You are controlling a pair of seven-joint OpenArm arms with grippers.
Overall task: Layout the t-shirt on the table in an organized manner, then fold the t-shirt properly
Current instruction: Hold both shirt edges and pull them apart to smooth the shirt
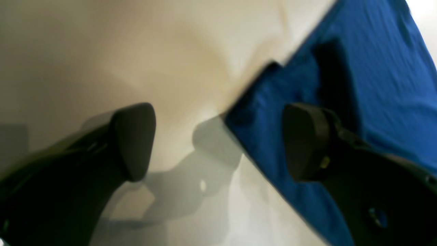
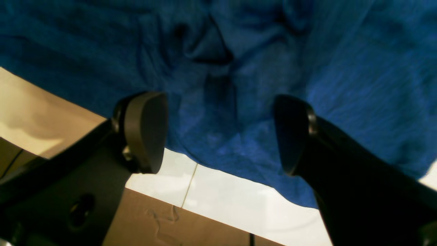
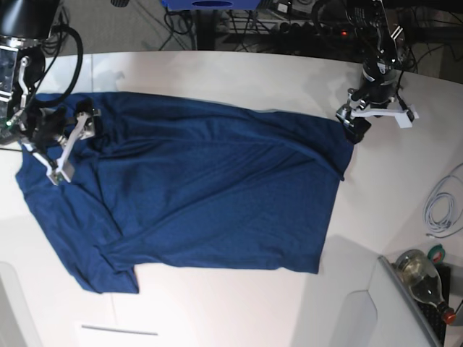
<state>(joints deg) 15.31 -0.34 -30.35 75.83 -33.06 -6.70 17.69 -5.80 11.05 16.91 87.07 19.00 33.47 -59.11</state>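
The dark blue t-shirt [image 3: 202, 195] lies spread across the white table [image 3: 217, 72], wrinkled, with one sleeve at the lower left. My left gripper [image 3: 354, 124] is down at the shirt's far right corner. In the left wrist view the left gripper [image 1: 220, 141] is open: one finger is over bare table [image 1: 102, 51], the other over the shirt [image 1: 375, 85], and nothing is pinched. My right gripper [image 3: 71, 144] is over the shirt's left end. The right wrist view shows the right gripper [image 2: 218, 133] open above creased shirt cloth [image 2: 358, 85], near the table [image 2: 222, 201] edge.
A white cable [image 3: 441, 210] lies at the table's right edge, with a bottle [image 3: 421, 271] and a grey box [image 3: 362, 311] at the lower right. Brown cardboard [image 2: 170, 218] shows past the table edge in the right wrist view. Cables and gear crowd the far side.
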